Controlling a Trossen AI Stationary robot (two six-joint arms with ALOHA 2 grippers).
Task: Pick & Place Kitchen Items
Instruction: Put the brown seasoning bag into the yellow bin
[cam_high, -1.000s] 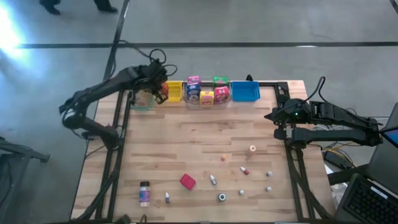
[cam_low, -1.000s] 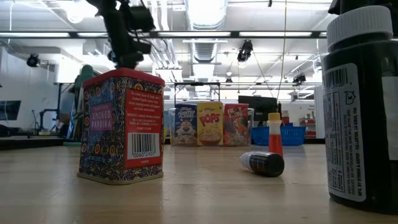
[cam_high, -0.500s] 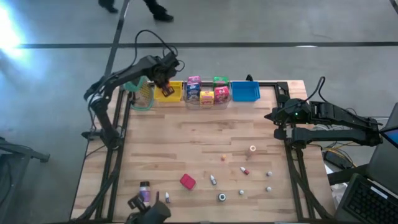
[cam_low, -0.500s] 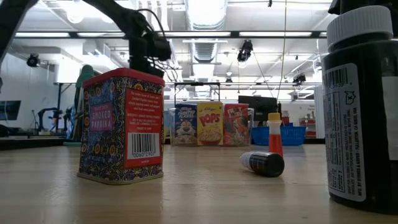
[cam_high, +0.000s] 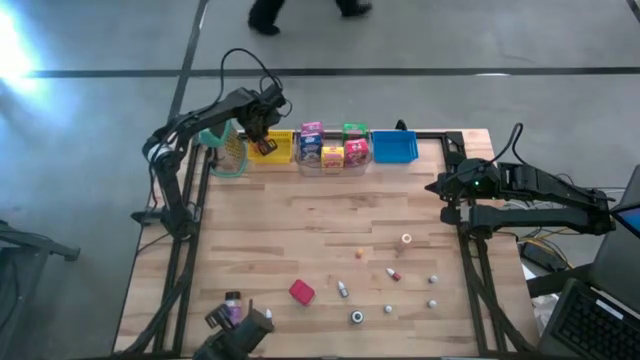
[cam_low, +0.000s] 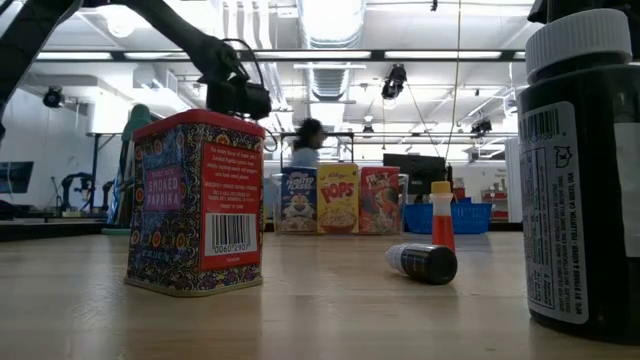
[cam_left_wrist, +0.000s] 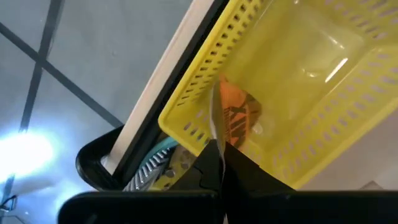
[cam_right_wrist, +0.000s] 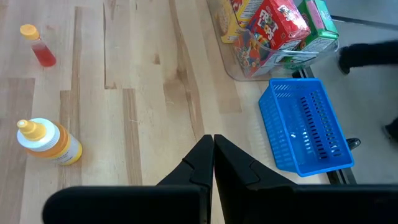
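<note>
- High view: left gripper at the table's far-left corner, over the yellow bin; fingers pressed together. An orange packet is in the bin under it; can't tell if it is held.
- Right gripper waits at the table's right edge, fingers together, nothing in it.
- Clear bin between the yellow one and the blue bin holds mini cereal boxes, upright: blue, yellow, pink, green.
- A round clear container with teal rim sits left of the yellow bin; contents not readable.
- Loose on the table: red tin, purple-labelled jar, small orange piece, tiny bottles scattered near-right.
- Low view: smoked paprika tin upright in front; a dark bottle lies on its side, a red bottle with yellow cap stands behind it; a large dark jar at the right edge. Cereal boxes stand in a row at the back.
- Left wrist view: yellow bin holds the orange packet; closed fingertips just beside it, contact unclear.
- Right wrist view: blue bin has no contents visible; cereal boxes in the clear bin; an orange squeeze bottle stands on the wood.
</note>
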